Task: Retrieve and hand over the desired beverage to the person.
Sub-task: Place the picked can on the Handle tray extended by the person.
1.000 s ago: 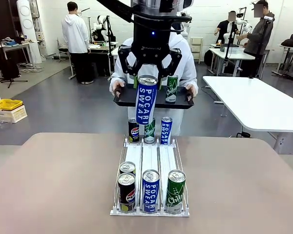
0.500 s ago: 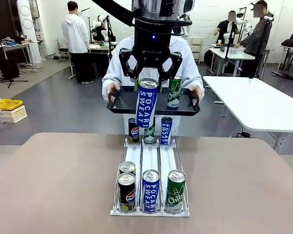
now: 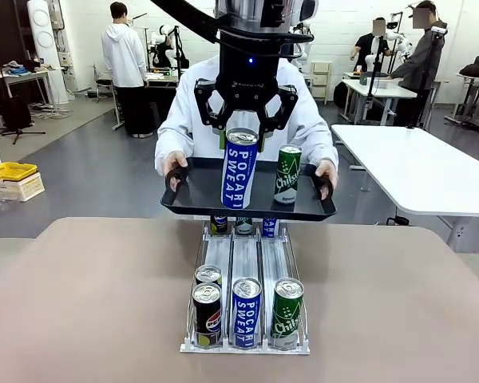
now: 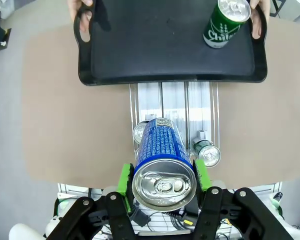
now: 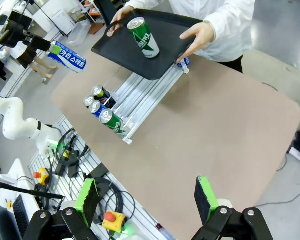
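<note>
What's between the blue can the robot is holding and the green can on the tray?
Nothing. In the left wrist view, bare black tray lies between the blue can and the green can.

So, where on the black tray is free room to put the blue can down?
The tray is bare from its left handle, held by the person's hand, across to the green can. The middle, beyond the blue can in the left pincer, is free. The right end is crowded: the green can stands close to the other hand.
</note>
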Controlling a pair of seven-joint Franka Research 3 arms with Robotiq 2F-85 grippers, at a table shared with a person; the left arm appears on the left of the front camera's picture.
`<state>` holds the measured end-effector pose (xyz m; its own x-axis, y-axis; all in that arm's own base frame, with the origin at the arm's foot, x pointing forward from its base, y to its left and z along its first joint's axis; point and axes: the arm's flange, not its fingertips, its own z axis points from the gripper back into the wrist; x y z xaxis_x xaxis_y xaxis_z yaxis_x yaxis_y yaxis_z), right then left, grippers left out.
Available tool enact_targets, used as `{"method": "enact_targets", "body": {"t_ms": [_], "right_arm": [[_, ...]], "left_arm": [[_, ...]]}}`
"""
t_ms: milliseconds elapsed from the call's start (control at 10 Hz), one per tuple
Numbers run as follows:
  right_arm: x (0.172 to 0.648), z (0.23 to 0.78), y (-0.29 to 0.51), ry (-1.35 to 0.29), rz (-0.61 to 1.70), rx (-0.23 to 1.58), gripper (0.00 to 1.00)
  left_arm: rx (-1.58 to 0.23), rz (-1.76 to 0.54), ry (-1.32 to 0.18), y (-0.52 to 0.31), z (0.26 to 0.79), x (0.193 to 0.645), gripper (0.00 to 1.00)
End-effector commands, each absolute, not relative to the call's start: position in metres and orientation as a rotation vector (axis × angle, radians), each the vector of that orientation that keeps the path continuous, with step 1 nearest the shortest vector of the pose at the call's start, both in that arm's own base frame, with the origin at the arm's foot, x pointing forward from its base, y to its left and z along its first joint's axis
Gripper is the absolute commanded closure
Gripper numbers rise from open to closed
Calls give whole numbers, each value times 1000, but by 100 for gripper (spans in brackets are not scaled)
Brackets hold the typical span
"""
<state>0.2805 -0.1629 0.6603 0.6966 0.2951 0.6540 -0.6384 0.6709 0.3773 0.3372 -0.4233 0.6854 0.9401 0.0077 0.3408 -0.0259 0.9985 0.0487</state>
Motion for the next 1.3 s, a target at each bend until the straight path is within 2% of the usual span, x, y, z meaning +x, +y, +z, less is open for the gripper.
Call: {"method": "enact_targets", "body": {"t_ms": [0, 1200], "right_arm": [[282, 660, -163, -603, 581, 653, 0], [282, 660, -163, -603, 581, 653, 0]], "left_arm": [[53, 38, -360, -423, 692, 335, 54], [53, 38, -360, -423, 692, 335, 54]]}}
